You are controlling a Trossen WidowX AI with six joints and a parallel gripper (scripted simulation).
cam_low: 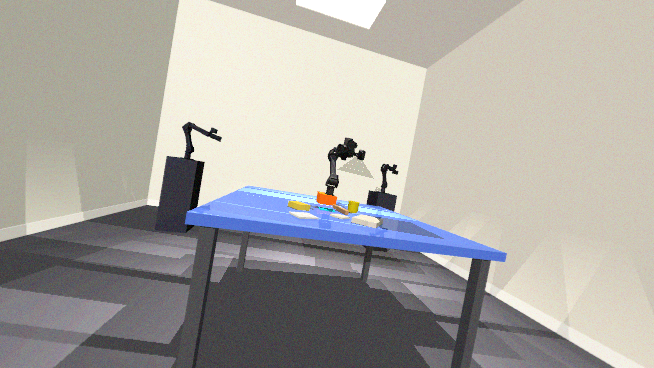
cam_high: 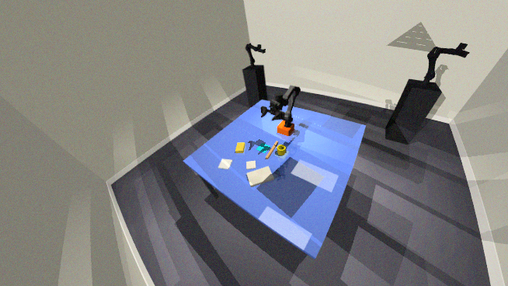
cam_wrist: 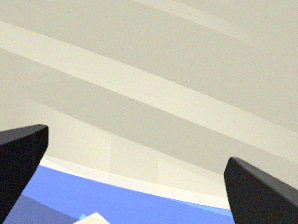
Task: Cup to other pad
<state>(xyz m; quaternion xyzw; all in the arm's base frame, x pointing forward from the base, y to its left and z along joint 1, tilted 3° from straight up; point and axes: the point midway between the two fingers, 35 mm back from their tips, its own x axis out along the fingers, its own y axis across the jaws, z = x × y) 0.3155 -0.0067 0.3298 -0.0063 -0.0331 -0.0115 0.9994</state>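
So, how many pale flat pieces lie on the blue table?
3. A small one sits near the table's left edge, a smaller one lies to its right, and the largest lies just below that one. None seems hidden.

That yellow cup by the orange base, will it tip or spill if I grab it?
The cup stands upright and looks short and wide, so it probably resists tipping. Being open-topped, tilting would likely spill whatever is inside. The gripper is open wide, well above the table.
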